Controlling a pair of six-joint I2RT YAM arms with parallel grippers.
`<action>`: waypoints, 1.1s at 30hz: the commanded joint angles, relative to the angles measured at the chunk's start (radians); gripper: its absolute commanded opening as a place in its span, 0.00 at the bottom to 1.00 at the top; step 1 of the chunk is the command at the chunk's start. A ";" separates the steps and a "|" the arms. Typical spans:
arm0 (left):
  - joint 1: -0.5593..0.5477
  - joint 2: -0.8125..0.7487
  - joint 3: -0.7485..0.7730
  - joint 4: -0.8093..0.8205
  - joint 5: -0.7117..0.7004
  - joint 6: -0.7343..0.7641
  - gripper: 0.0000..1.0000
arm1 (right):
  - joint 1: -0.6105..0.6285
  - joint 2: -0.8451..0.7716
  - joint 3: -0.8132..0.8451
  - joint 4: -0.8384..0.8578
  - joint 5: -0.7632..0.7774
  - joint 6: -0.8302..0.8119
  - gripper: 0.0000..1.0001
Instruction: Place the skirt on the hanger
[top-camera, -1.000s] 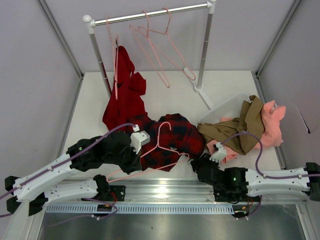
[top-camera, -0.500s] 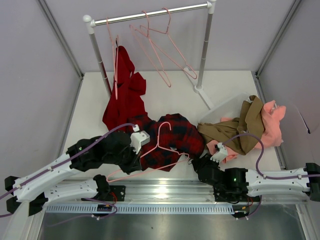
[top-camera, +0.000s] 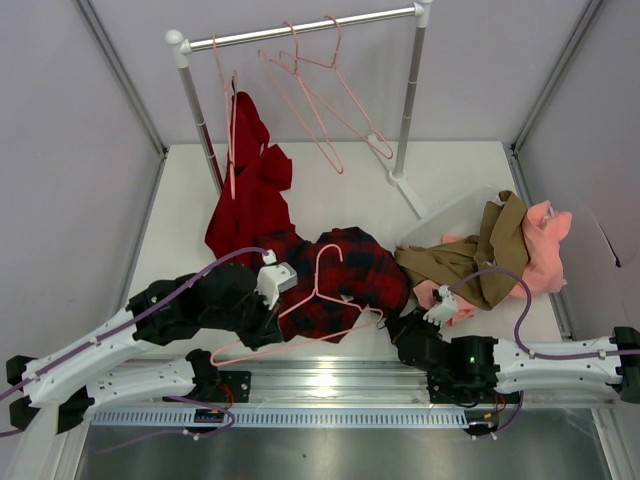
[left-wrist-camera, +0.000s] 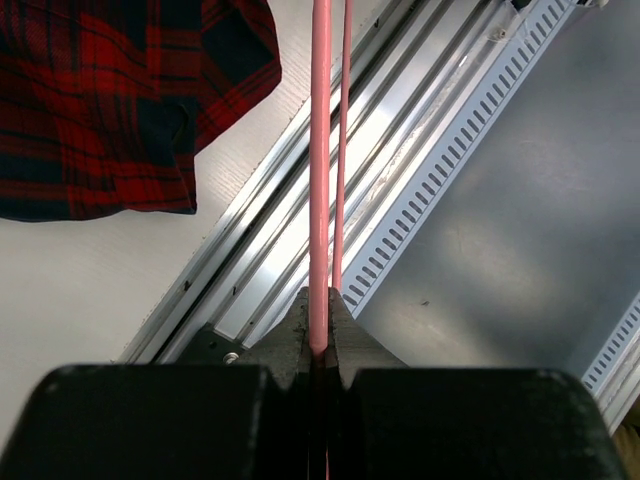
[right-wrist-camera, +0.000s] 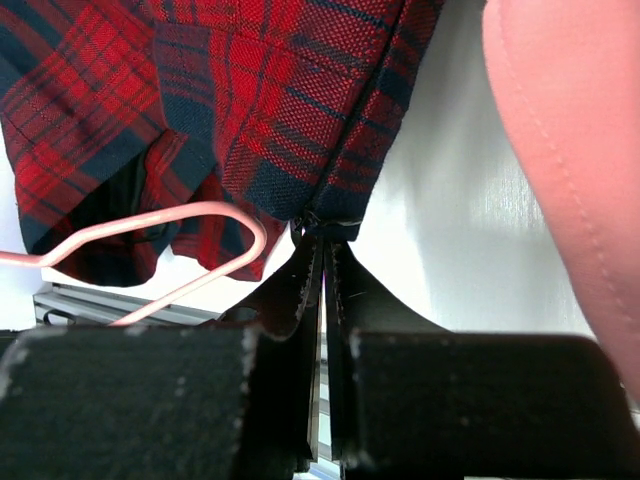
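Note:
The red and navy plaid skirt lies crumpled on the white table near the front edge. The pale-pink hanger is held up over it, hook pointing away from me. My left gripper is shut on the hanger's thin rod at the skirt's left side; the skirt shows at the upper left of the left wrist view. My right gripper is shut on the skirt's hem at its right side. The hanger's rounded corner sits just left of the right fingertips.
A white clothes rack stands at the back with several pink hangers and a plain red garment draped down its left post. Tan and pink clothes lie in a clear bin at the right. A metal rail runs along the front edge.
My left gripper has shifted slightly left and toward me with the hanger. My right gripper has eased slightly right and closed on the hem.

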 joint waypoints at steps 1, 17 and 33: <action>-0.006 -0.005 0.011 0.042 0.050 0.027 0.00 | 0.013 -0.018 0.002 -0.038 0.074 0.053 0.00; -0.007 0.032 -0.030 0.090 0.056 0.034 0.00 | 0.030 -0.041 0.031 -0.081 0.080 0.059 0.00; -0.009 0.068 -0.064 0.127 0.055 0.038 0.00 | 0.068 -0.052 0.083 -0.107 0.103 0.055 0.00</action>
